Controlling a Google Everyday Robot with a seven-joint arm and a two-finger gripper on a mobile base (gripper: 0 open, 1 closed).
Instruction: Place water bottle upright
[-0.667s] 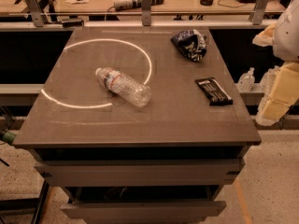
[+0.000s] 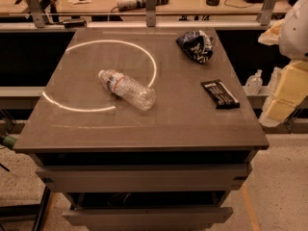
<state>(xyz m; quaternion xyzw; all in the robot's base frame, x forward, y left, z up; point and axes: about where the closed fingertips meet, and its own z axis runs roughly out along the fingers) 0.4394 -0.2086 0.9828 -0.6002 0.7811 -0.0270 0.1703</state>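
Observation:
The water bottle [image 2: 127,89] lies on its side left of the middle of the grey table [image 2: 144,129]. It is clear crinkled plastic, with its white cap pointing to the back left and a red-and-white band near the neck. It lies across the right part of a bright ring of light [image 2: 153,66] on the tabletop. My gripper [image 2: 284,94], cream-coloured, hangs off the table's right edge, well to the right of the bottle and apart from it. It holds nothing that I can see.
A crumpled dark blue chip bag [image 2: 196,45] lies at the back right of the table. A black snack bar [image 2: 220,94] lies near the right edge. A small clear pump bottle [image 2: 253,82] stands beyond that edge. A bench with tools [image 2: 144,1] runs behind.

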